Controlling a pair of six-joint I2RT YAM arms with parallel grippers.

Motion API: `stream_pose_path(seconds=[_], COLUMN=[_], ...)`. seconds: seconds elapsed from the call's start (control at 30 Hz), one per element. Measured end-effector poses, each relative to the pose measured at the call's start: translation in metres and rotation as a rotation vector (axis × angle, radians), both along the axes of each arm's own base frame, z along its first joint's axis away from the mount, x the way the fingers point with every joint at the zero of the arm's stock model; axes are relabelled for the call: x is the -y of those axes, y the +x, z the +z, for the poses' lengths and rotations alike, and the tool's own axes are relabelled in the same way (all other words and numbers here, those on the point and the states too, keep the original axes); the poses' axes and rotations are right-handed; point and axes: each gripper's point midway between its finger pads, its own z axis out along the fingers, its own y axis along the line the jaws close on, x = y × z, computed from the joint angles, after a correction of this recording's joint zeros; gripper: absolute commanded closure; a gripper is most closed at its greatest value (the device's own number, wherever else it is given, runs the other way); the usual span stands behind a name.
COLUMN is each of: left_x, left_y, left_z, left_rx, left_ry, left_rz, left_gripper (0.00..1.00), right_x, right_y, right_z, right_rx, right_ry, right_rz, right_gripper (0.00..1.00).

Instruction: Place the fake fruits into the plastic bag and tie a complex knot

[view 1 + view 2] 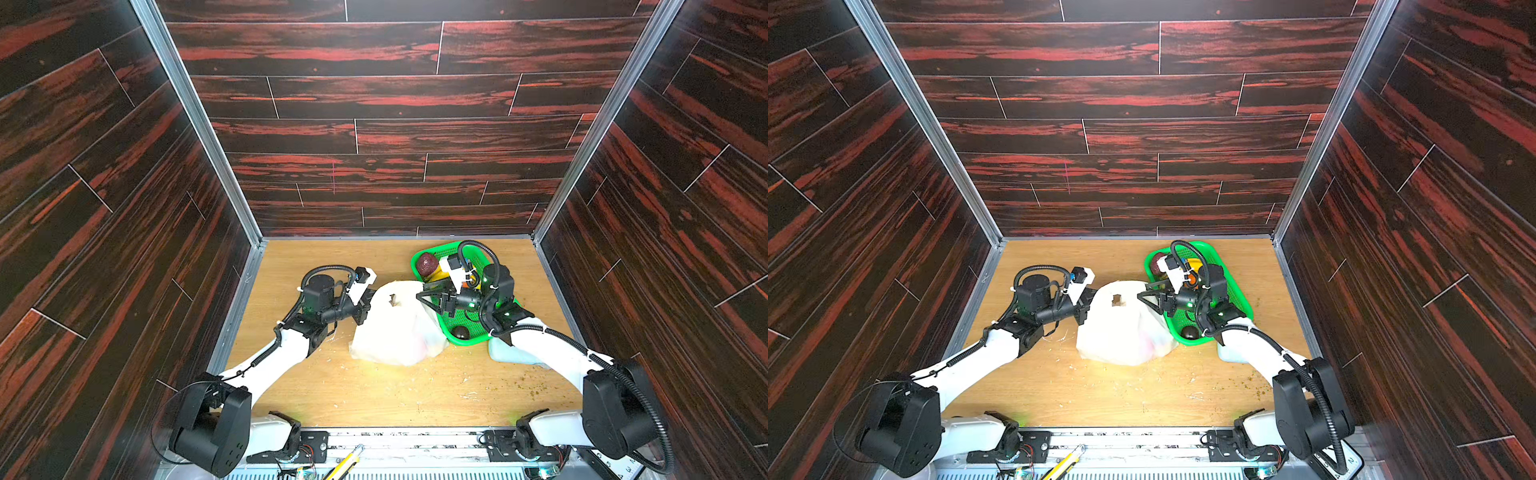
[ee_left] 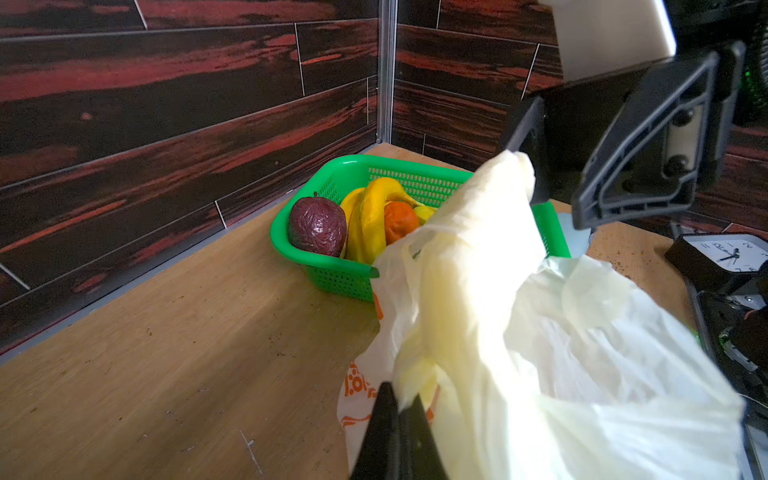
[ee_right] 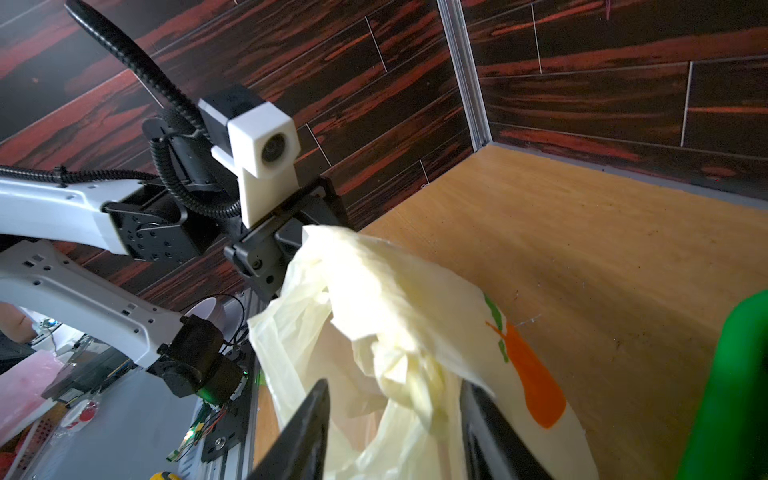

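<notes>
Because the plastic bag is thin, limp, slippery film of almost no weight, I judge a bunched strap or rim the safest hold, not its flat wall. The left claw is clenched on one gathered strap. The bag slumps mid-tabletop. The right claw straddles its opposite rim, jaws apart; whether it pinches, I cannot tell. Just beside, hard glossy fake fruits wait in the green basket.
</notes>
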Motion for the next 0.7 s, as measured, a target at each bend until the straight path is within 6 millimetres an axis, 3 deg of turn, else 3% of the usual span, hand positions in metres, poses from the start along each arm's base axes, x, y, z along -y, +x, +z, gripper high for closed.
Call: stream_pose_path(seconds=[0.23, 0.53, 0.7], left_x=[0.0, 0.001, 0.001], left_y=[0.0, 0.001, 0.001], left_z=[0.0, 0.003, 0.003], left_rx=[0.001, 0.006, 0.006], left_ry=[0.0, -0.002, -0.001], left_rz=[0.0, 0.0, 0.0], left_gripper=[1.0, 1.0, 1.0], right_x=[-0.001, -0.005, -0.005], right_y=[0.002, 0.001, 0.003], right_z=[0.005, -0.005, -0.009], right_rx=[0.023, 0.007, 0.015], right_ry=[-0.004, -0.028, -0.051], right_rz=[0.006, 0.015, -0.007], right_gripper=[0.65, 0.73, 0.9])
